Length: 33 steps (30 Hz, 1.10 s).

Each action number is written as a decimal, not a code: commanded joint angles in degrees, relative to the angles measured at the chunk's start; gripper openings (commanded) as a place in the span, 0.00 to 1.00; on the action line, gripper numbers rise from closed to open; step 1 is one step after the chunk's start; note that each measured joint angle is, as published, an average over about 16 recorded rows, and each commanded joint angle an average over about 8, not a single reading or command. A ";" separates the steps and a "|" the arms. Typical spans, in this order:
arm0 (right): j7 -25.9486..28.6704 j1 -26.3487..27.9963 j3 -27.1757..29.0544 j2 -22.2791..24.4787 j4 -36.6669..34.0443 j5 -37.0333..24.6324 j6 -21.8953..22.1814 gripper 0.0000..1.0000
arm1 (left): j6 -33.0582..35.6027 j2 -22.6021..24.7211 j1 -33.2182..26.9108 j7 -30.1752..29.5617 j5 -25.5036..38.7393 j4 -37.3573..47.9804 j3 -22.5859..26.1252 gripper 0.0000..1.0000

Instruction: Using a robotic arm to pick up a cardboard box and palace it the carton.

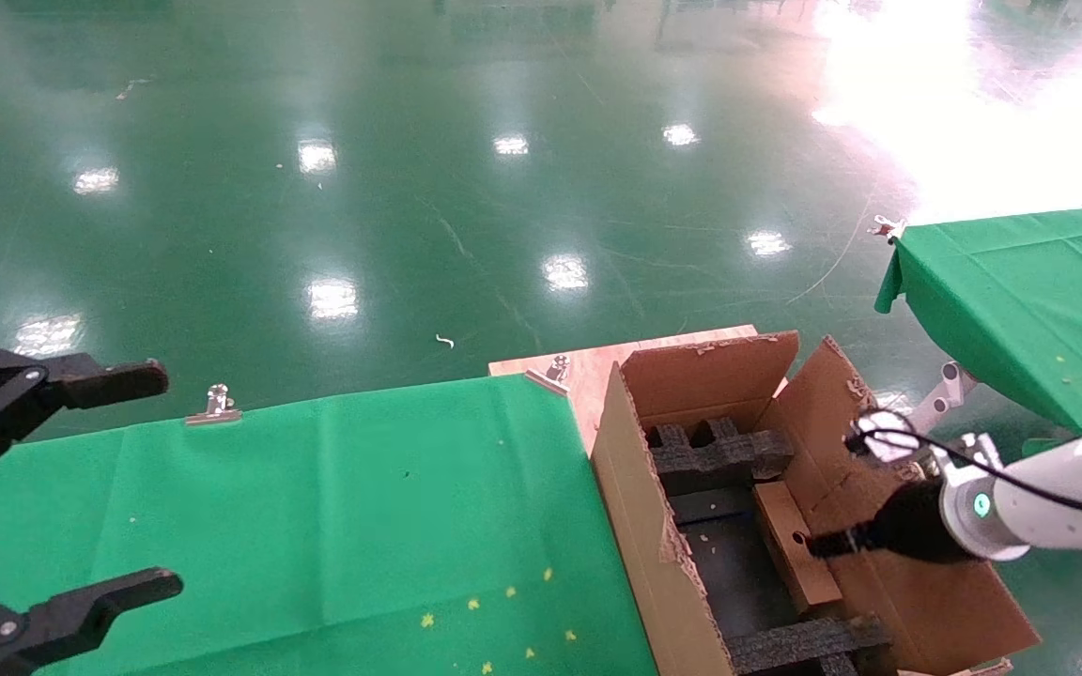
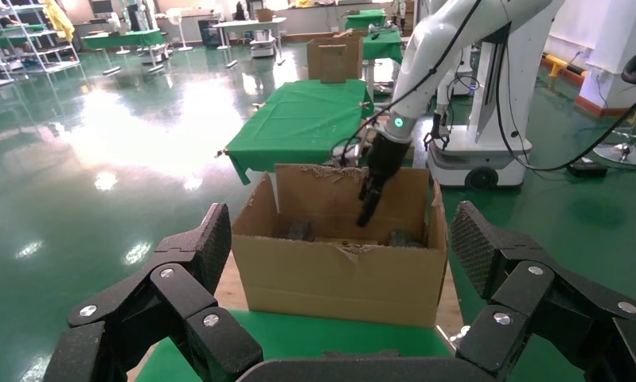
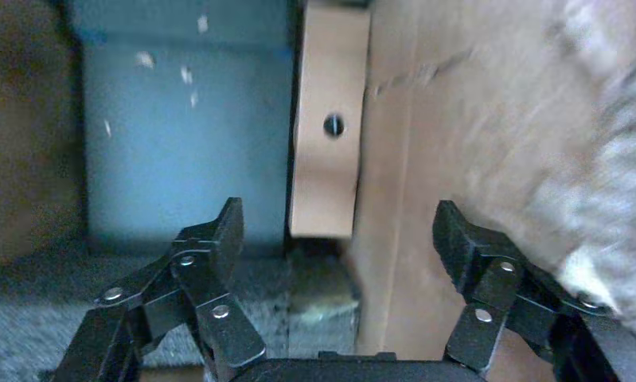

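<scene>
Industrial robot test hall: glossy green epoxy floor, green-clothed desks, storage racks, wheeled robot base.

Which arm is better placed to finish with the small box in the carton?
The right. Its gripper hangs open inside the carton, just by the cardboard box lying against the wall. The left gripper is open over the green table, far away.

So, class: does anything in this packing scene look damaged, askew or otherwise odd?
Yes. The carton has torn, ragged flap edges. Inside it, the cardboard box lies against the carton's right wall, not centred between the black foam inserts. The right gripper hangs open over it, holding nothing; the left gripper is open above the green table.
</scene>
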 commanded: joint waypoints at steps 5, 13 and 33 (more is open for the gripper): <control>0.58 5.63 2.49 1.68 4.06 -0.94 -0.17 1.00 | 0.00 0.00 0.00 0.00 0.00 0.00 0.01 1.00; -5.12 13.29 8.63 2.75 9.18 8.29 -2.47 1.00 | -0.01 -0.01 0.00 0.01 -0.01 0.00 0.01 1.00; -14.08 13.28 16.90 2.53 9.51 18.63 -7.57 1.00 | -0.03 -0.02 0.00 0.02 -0.03 0.02 0.02 1.00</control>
